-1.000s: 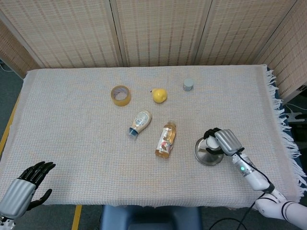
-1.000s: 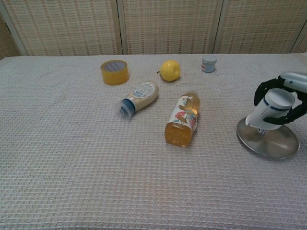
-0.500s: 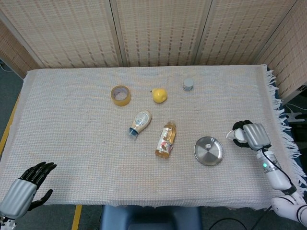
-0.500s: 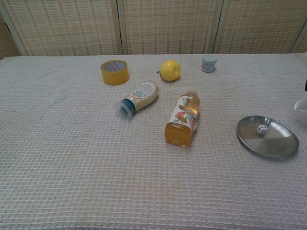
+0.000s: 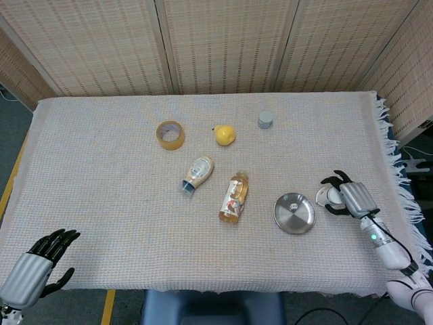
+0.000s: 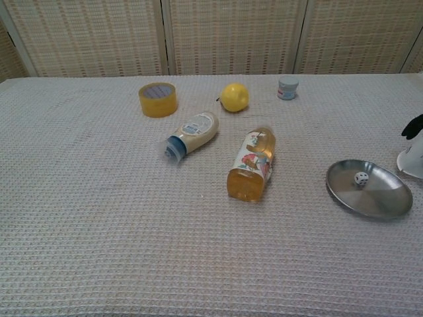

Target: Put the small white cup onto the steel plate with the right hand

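Observation:
The small white cup (image 5: 329, 198) (image 6: 412, 162) stands upside down just right of the steel plate (image 5: 295, 217) (image 6: 378, 195), apart from it, with its mouth at the cloth. My right hand (image 5: 349, 198) wraps dark fingers (image 6: 414, 125) around the cup and grips it from the right. In the chest view only the fingertips and part of the cup show at the right edge. A small white dotted die (image 6: 361, 177) lies in the plate. My left hand (image 5: 32, 267) hovers at the near left corner, fingers apart, holding nothing.
An orange drink bottle (image 5: 233, 197) lies left of the plate, and a white squeeze bottle (image 5: 197, 172) lies beyond it. Further back are a tape roll (image 5: 170, 134), a yellow fruit (image 5: 225, 135) and a small grey jar (image 5: 265, 120). The table's fringed right edge (image 5: 399, 183) is close to my right hand.
My right hand carried the cup from above the plate off to the right, then lowered it and came back slightly left beside the plate. The left hand stayed put.

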Available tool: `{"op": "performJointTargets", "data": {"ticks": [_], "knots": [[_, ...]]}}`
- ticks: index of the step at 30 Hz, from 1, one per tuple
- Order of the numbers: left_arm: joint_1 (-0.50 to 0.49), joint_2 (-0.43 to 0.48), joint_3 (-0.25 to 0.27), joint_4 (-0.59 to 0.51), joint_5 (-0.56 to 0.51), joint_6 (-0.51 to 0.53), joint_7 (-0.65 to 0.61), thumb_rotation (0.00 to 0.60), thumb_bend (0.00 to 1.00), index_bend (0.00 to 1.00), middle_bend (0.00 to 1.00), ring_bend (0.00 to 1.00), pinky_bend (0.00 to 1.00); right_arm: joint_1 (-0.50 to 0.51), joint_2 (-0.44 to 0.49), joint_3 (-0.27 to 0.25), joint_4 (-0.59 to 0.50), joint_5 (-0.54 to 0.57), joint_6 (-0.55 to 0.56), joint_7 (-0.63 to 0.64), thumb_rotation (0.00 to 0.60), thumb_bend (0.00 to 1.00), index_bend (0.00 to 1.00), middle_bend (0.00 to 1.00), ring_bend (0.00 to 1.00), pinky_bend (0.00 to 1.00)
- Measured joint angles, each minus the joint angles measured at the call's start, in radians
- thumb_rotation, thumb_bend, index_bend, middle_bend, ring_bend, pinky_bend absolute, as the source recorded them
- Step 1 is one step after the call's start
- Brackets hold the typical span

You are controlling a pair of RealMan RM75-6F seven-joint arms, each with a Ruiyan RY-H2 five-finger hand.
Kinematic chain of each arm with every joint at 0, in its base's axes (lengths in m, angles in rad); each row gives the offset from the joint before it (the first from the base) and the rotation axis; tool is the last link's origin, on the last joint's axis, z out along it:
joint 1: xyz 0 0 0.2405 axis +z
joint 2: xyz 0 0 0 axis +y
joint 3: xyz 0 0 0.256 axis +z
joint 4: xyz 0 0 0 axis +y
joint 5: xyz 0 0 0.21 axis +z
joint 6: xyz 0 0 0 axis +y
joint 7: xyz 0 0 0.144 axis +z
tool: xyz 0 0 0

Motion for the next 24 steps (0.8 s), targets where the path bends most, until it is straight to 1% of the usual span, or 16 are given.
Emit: {"op": "performJointTargets", "data": {"ticks": [2,3,4,6,9,12,15,18,19,21,22,24], "knots": [[0.000,0.000,-0.001,0.001,-0.002,0.000,-0.002,0.600,0.33,0.12,0.14,0.12,0.25,0.000,0.011,-0.008,-0.007,-0.009,0.006,-0.010,0.600,0.13,0.04,0.04,0.00,0.26],[0.000,0.000,-0.002,0.002,-0.005,0.000,-0.005,0.600,0.33,0.12,0.14,0.12,0.25,-0.001,0.019,-0.010,-0.016,-0.011,0.008,-0.020,0.600,0.12,0.02,0.02,0.00,0.24],[0.000,0.000,-0.002,0.002,-0.007,0.000,-0.006,0.600,0.33,0.12,0.14,0.12,0.25,-0.002,0.031,-0.012,-0.034,-0.014,0.012,-0.035,0.600,0.12,0.00,0.01,0.00,0.22],[0.001,0.000,-0.003,0.002,-0.009,0.001,-0.008,0.600,0.33,0.12,0.14,0.12,0.25,-0.004,0.055,-0.013,-0.071,-0.017,0.023,-0.065,0.600,0.12,0.00,0.00,0.00,0.20],[0.000,0.000,-0.004,0.002,-0.008,0.002,-0.009,0.600,0.33,0.12,0.14,0.12,0.25,-0.013,0.102,-0.011,-0.162,-0.019,0.051,-0.142,0.600,0.11,0.00,0.00,0.00,0.18],[-0.001,-0.001,-0.004,0.002,-0.006,0.000,-0.007,0.600,0.33,0.12,0.14,0.12,0.25,-0.028,0.156,-0.006,-0.286,-0.021,0.095,-0.237,0.600,0.11,0.00,0.00,0.00,0.17],[-0.005,-0.003,-0.004,0.001,-0.003,-0.005,-0.005,0.600,0.33,0.12,0.14,0.12,0.25,-0.050,0.216,-0.003,-0.442,-0.020,0.140,-0.348,0.600,0.11,0.00,0.00,0.00,0.16],[-0.008,-0.007,-0.006,0.004,0.000,-0.006,-0.005,0.600,0.33,0.12,0.14,0.12,0.25,-0.082,0.271,-0.001,-0.621,-0.004,0.177,-0.501,0.600,0.11,0.00,0.00,0.00,0.16],[-0.009,-0.008,-0.006,0.004,0.001,-0.006,-0.005,0.600,0.33,0.12,0.14,0.12,0.25,-0.097,0.288,-0.001,-0.689,0.007,0.192,-0.575,0.600,0.11,0.00,0.00,0.00,0.16],[-0.012,-0.009,-0.006,0.006,0.003,-0.008,-0.006,0.600,0.33,0.12,0.14,0.12,0.25,-0.122,0.308,0.000,-0.770,0.023,0.221,-0.696,0.600,0.11,0.00,0.00,0.00,0.16],[-0.013,-0.010,-0.006,0.007,0.004,-0.009,-0.007,0.600,0.33,0.12,0.14,0.12,0.25,-0.142,0.316,0.000,-0.809,0.031,0.245,-0.780,0.600,0.11,0.00,0.00,0.00,0.16],[-0.016,-0.011,-0.005,0.010,0.007,-0.011,-0.009,0.600,0.33,0.12,0.14,0.12,0.25,-0.175,0.324,0.001,-0.858,0.038,0.294,-0.900,0.600,0.11,0.00,0.00,0.00,0.16]]}}
